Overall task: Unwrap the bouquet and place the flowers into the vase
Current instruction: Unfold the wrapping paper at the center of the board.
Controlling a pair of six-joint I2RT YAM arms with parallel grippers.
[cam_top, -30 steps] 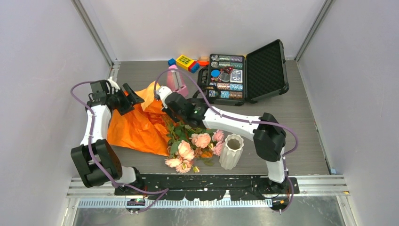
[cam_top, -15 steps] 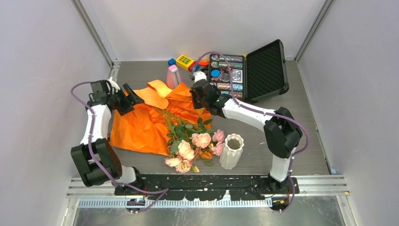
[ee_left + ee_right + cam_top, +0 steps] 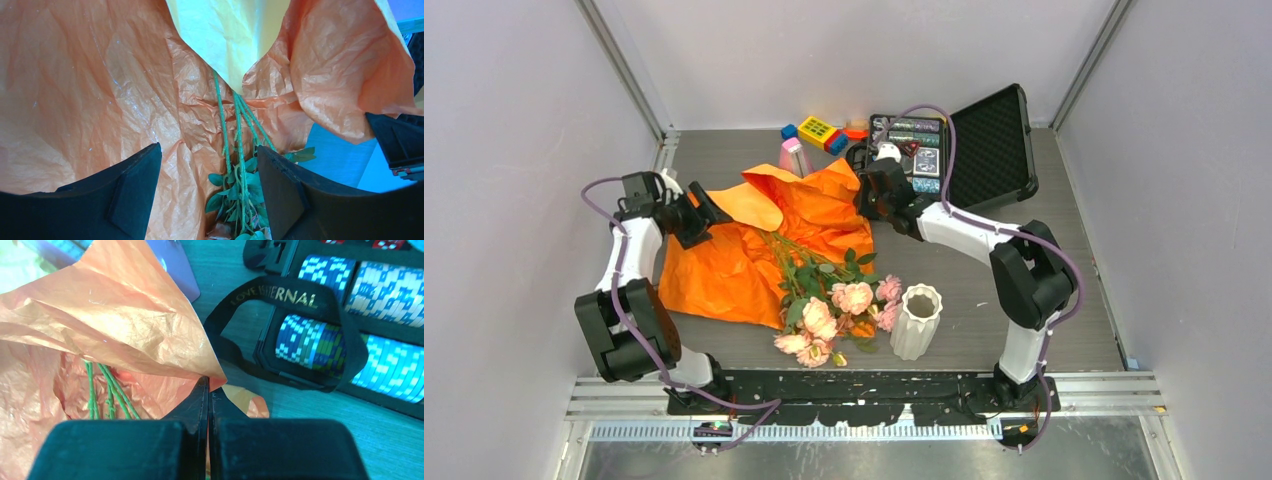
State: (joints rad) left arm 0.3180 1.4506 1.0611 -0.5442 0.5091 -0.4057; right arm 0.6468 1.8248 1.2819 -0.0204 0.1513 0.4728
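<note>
The flowers lie on the table with their blooms near, just left of the white vase. Their stems run back over the opened orange paper. The right gripper is clenched on the paper's far right corner, beside the black case. The left gripper hangs released over the paper's left side, grasping nothing.

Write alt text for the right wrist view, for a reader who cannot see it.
The right claw, shut, pinches a corner of crinkled orange paper. Green stems show under the paper at left; at right a black ribbon with gold letters loops across rows of blue chips.
</note>
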